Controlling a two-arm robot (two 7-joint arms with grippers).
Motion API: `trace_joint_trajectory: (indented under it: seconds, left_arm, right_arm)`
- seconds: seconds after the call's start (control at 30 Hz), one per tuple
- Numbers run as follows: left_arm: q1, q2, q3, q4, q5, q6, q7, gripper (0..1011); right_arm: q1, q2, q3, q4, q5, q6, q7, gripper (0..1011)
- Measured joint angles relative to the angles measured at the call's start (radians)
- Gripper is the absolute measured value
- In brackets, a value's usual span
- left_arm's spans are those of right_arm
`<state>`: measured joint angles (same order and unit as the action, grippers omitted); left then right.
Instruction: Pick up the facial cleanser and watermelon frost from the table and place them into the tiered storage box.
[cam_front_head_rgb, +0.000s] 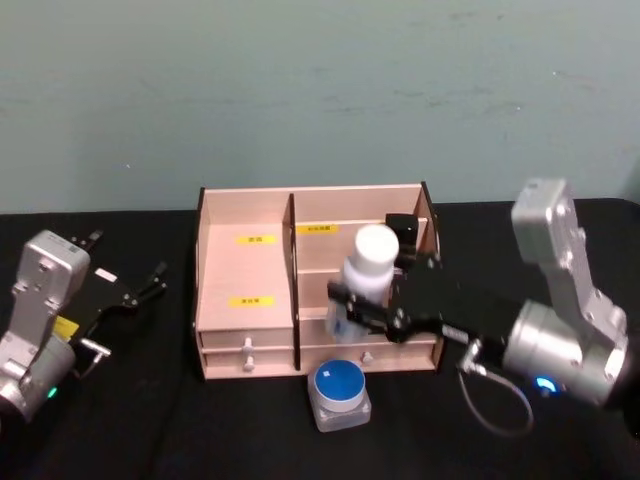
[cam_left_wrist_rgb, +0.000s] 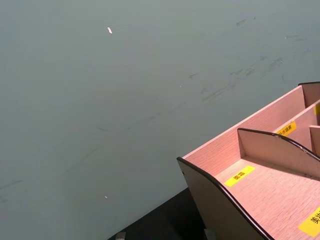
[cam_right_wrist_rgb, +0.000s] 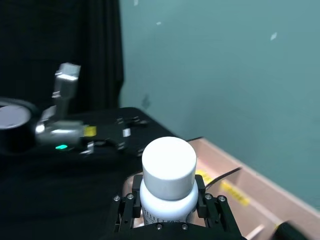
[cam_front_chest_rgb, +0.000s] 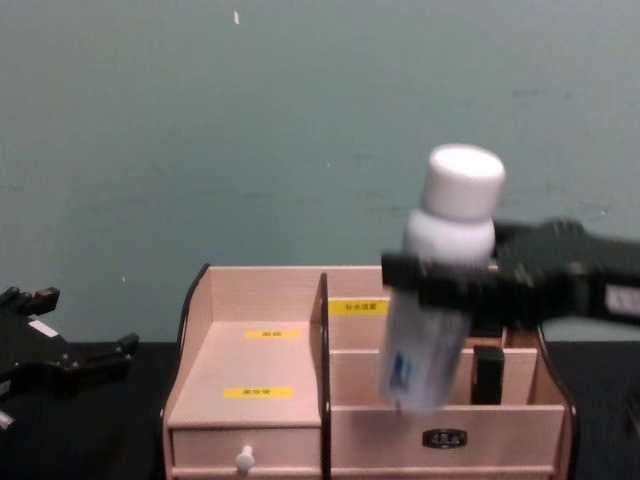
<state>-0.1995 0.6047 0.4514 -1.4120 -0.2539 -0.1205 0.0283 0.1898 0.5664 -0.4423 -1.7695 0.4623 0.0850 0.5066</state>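
Right now the right pincer (cam_front_chest_rgb: 437, 283) is clamped on the white bottle (cam_front_head_rgb: 376, 245), with one finger on each side of the body just under the shoulder. The bottle hangs in the air, tilted so that its round cap leans toward the right side of the worktop (cam_front_head_rgb: 150, 420). It is held over the right half of the wooden box (cam_front_head_rgb: 245, 285), and its base is low over the front steps there. Whether the base touches the wood cannot be told.

The wooden box stands in the middle of the worktop, toward the far edge, with its three small drawers (cam_front_head_rgb: 248, 350) facing the near edge. Yellow labels (cam_front_head_rgb: 256, 239) mark its steps. A black bottle (cam_front_chest_rgb: 487, 375) stands upright in the back right compartment.

The blue-lidded jar (cam_front_head_rgb: 338, 385) sits upright on the worktop just in front of the box, toward the near edge and below the held bottle. Nothing grips it.

The left pincer (cam_front_head_rgb: 128, 272) rests near the left edge of the worktop, well apart from the box. Its fingers are spread wide and hold nothing.
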Motion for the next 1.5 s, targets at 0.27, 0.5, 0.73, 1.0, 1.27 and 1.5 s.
trace_joint_trajectory:
  seconds: [0.27, 0.5, 0.73, 1.0, 1.27, 1.5]
  left_arm:
    - [0.000, 0.000, 0.000, 0.000, 0.000, 0.000, 0.000, 1010]
    - [0.000, 0.000, 0.000, 0.000, 0.000, 0.000, 0.000, 1010]
    - [0.000, 0.000, 0.000, 0.000, 0.000, 0.000, 0.000, 1010]
    - [0.000, 0.000, 0.000, 0.000, 0.000, 0.000, 0.000, 1010]
    - [0.000, 0.000, 0.000, 0.000, 0.000, 0.000, 0.000, 1010]
    - [0.000, 0.000, 0.000, 0.000, 0.000, 0.000, 0.000, 1010]
  right_arm:
    - [0.114, -0.074, -0.009, 0.111, -0.048, 0.010, -0.049, 595]
    - [0.195, -0.131, -0.017, 0.210, -0.069, -0.006, -0.050, 595]
    - [0.245, -0.170, -0.021, 0.292, -0.081, -0.022, -0.041, 595]
    - [0.284, -0.207, -0.033, 0.388, -0.090, -0.041, -0.023, 595]
    - [0.313, -0.231, -0.044, 0.462, -0.098, -0.060, 0.000, 594]
    - [0.334, -0.246, -0.052, 0.507, -0.107, -0.065, 0.012, 595]
